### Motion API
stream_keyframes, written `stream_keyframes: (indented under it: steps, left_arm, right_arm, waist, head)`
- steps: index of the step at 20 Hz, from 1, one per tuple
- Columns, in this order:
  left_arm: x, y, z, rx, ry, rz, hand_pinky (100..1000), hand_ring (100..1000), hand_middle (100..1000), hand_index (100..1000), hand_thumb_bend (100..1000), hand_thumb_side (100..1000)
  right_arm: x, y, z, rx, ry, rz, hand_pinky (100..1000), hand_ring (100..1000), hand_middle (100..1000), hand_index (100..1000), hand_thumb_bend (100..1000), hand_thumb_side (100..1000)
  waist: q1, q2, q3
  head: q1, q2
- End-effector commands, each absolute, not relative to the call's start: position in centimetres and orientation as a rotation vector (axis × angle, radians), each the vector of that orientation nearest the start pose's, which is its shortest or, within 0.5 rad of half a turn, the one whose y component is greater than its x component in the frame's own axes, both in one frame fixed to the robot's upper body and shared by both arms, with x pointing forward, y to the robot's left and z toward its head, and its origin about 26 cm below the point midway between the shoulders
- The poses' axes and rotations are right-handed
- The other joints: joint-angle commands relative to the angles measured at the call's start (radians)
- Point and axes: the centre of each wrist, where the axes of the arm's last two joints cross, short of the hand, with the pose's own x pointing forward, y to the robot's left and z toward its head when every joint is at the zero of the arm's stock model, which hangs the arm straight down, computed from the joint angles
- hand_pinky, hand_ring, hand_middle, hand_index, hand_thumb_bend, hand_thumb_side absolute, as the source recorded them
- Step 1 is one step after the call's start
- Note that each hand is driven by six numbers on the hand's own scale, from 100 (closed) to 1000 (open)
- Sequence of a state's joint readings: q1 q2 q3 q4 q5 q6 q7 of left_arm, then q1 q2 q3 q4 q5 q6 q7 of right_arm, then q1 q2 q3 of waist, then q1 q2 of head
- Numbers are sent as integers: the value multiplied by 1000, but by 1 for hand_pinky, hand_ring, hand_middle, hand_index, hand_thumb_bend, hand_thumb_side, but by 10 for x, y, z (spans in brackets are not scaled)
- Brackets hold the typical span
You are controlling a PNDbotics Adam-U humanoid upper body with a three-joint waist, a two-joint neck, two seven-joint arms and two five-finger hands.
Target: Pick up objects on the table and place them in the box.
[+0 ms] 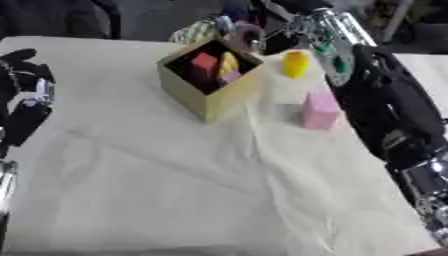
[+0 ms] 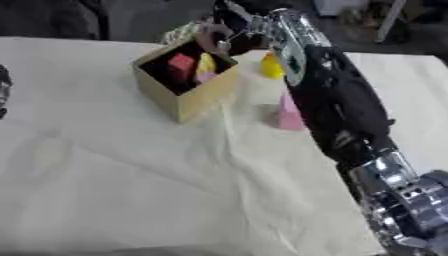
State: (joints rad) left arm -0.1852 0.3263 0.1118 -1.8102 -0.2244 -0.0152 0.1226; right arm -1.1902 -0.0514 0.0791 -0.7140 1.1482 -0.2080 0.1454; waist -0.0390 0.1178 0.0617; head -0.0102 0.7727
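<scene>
A tan open box (image 1: pixel 216 100) stands on the far middle of the cloth-covered table. Inside it lie a red block (image 1: pixel 204 62), a yellow piece (image 1: pixel 227 63) and a small pink piece (image 1: pixel 232 76). Right of the box, a yellow object (image 1: pixel 295 63) and a pink block (image 1: pixel 319 110) stand on the cloth. My right arm reaches along the right side, and my right hand (image 2: pixel 229 24) hovers over the box's far rim, fingers curled on a purplish round thing (image 2: pixel 213 39). My left hand (image 1: pixel 24 80) is raised open at the left edge, far from the box.
A green-and-white striped object (image 1: pixel 194 32) lies just behind the box. The wrinkled cream cloth (image 1: pixel 192 190) covers the whole near half of the table. My right forearm (image 1: pixel 394 110) lies beside the pink block. Dark clutter lines the far edge.
</scene>
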Motion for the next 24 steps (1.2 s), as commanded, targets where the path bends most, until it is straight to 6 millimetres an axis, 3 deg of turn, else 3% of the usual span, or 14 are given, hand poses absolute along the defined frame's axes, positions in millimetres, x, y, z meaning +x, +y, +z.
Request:
stream_keyframes:
  steps: [1, 2, 3, 4, 6, 8, 11, 17, 22, 24]
  left_arm:
    - [309, 309, 146, 579, -2055, -281, 629, 583, 582, 813, 144, 506]
    - [309, 309, 146, 575, -2057, -282, 629, 583, 583, 814, 144, 506]
    - [309, 308, 146, 573, -2057, -283, 629, 583, 583, 814, 143, 508]
    - [309, 308, 146, 572, -2056, -283, 629, 583, 583, 814, 143, 509]
    - [309, 309, 146, 575, -2053, -282, 629, 583, 583, 815, 138, 511]
    - [309, 310, 145, 580, -2049, -281, 629, 584, 583, 815, 139, 512]
    - [307, 313, 143, 594, -2037, -275, 630, 584, 584, 815, 127, 517]
    - [302, 323, 138, 636, -2003, -276, 642, 585, 585, 817, 121, 526]
    - [299, 329, 136, 664, -1983, -275, 642, 585, 585, 818, 118, 531]
    - [298, 330, 135, 667, -1978, -275, 643, 585, 585, 818, 121, 532]
  right_arm:
    - [500, -89, 205, -896, -1719, 1486, 781, 651, 535, 706, 100, 165]
    - [500, -87, 198, -896, -1680, 1491, 787, 675, 579, 755, 100, 174]
    - [500, -85, 191, -887, -1634, 1505, 803, 740, 708, 882, 100, 154]
    - [500, -84, 183, -862, -1575, 1530, 808, 754, 749, 917, 100, 202]
    - [500, -84, 180, -831, -1505, 1564, 818, 785, 830, 991, 100, 203]
    - [500, -86, 187, -830, -1494, 1581, 823, 794, 861, 1000, 100, 237]
    - [501, -96, 205, -816, -1555, 1602, 830, 797, 862, 1000, 100, 200]
    - [496, -145, 247, -703, -1615, 1704, 856, 843, 904, 1000, 100, 198]
    - [489, -194, 232, -550, -1391, 1843, 896, 933, 992, 1000, 100, 230]
    - [487, -209, 219, -524, -1293, 1853, 906, 962, 1000, 1000, 100, 395]
  waist:
    - [20, 4, 13]
    - [21, 6, 19]
    - [21, 7, 23]
    - [21, 8, 24]
    - [20, 8, 22]
    - [19, 6, 14]
    - [18, -1, -10]
    - [9, -19, -78]
    - [5, -26, -120]
    - [5, -27, -131]
  head:
    - [-32, -3]
    - [-37, -3]
    - [-41, -3]
    - [-43, -3]
    - [-42, -3]
    - [-37, -3]
    - [-29, -3]
    - [-10, -3]
    - [4, -3]
    - [8, -3]
